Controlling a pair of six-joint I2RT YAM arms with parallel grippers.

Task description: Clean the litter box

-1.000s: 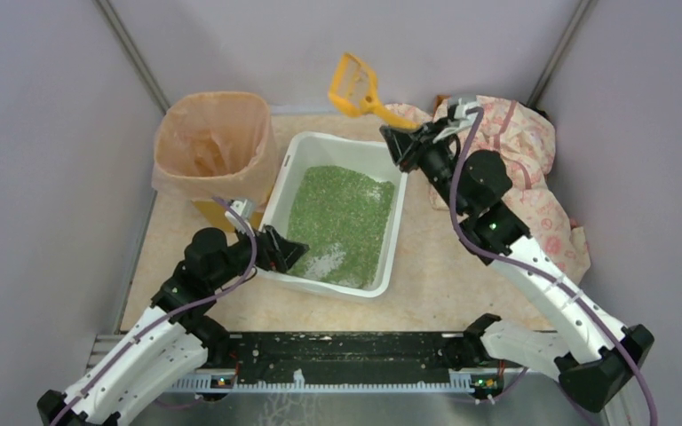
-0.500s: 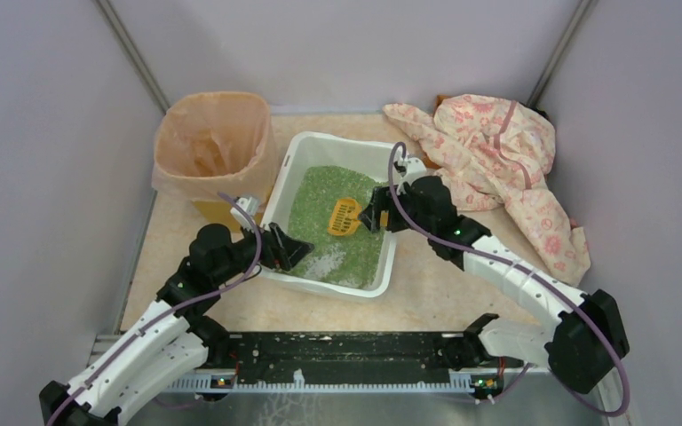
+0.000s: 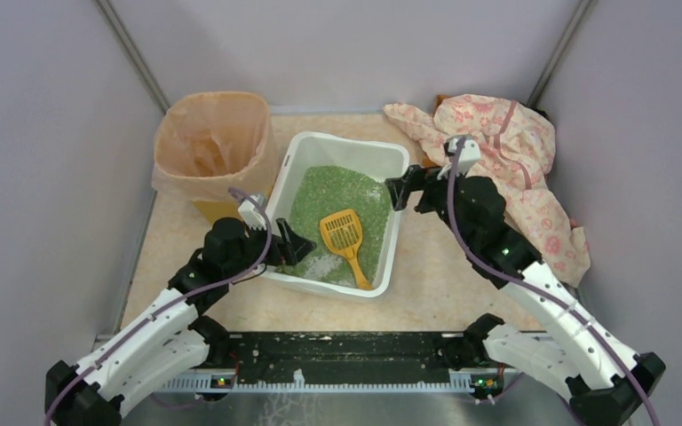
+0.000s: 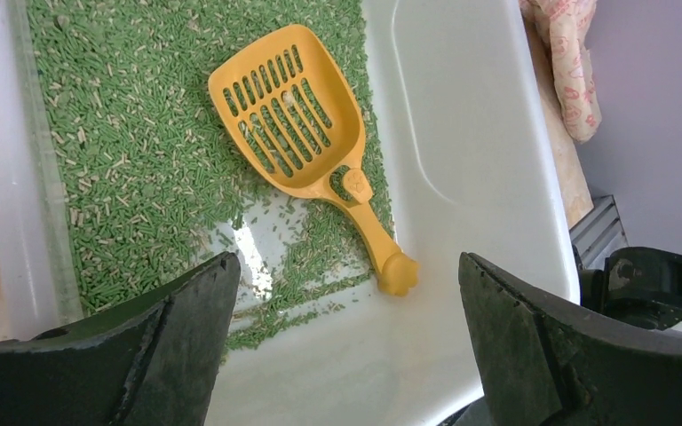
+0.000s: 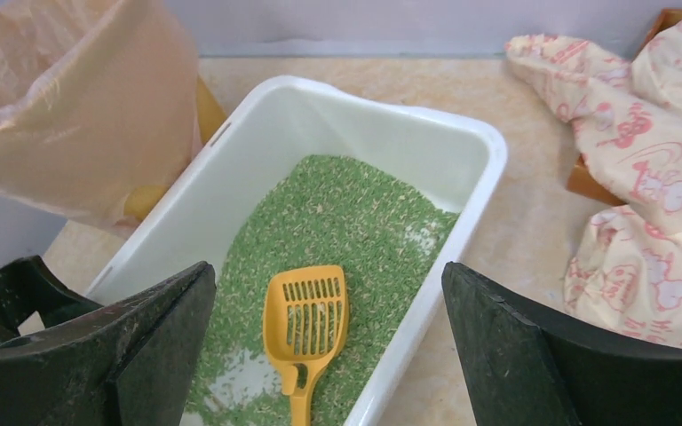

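The litter box [image 3: 342,139] sat in the middle of the table [image 3: 444,288], with a bin [image 3: 213,142] lined with a peach bag just beside its left wall and a pink patterned cloth [image 3: 506,146] heaped to its right. A yellow scoop [image 3: 344,238] lay flat on the green litter [image 3: 329,193], handle pointing toward the near right corner. The left gripper [image 3: 289,243] hung at the box's near left rim, jaws spread wide and empty. The right gripper [image 3: 406,188] hovered by the far right rim, jaws likewise wide apart, holding nothing
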